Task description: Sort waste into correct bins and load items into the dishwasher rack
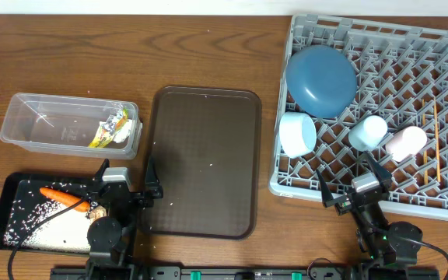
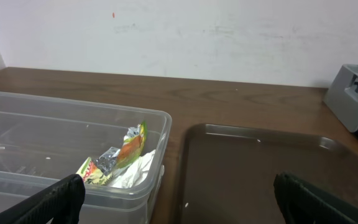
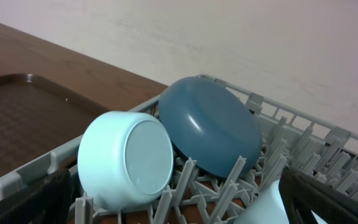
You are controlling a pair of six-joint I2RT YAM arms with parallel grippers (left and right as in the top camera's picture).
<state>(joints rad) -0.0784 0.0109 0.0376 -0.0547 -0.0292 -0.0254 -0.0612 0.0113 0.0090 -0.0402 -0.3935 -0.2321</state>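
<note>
The grey dishwasher rack (image 1: 442, 47) at the right holds the blue plate (image 1: 321, 79), light blue bowl (image 1: 296, 133), small blue cup (image 1: 368, 132), pink cup (image 1: 405, 143) and chopsticks (image 1: 435, 140). The clear tub (image 1: 29, 120) holds the snack wrapper (image 1: 109, 130) and white paper (image 2: 132, 175). On the black tray (image 1: 10, 190) lie the carrot (image 1: 62, 197), rice grains (image 1: 41, 222) and a brown lump (image 1: 97, 211). My left gripper (image 1: 127, 183) hangs open by the black tray's right end. My right gripper (image 1: 356, 188) is open over the rack's front edge. Both are empty.
A dark brown serving tray (image 1: 201, 159) lies in the middle between the bins and the rack, with a few white specks on it. A pale wall rises behind the wooden table (image 1: 169, 47).
</note>
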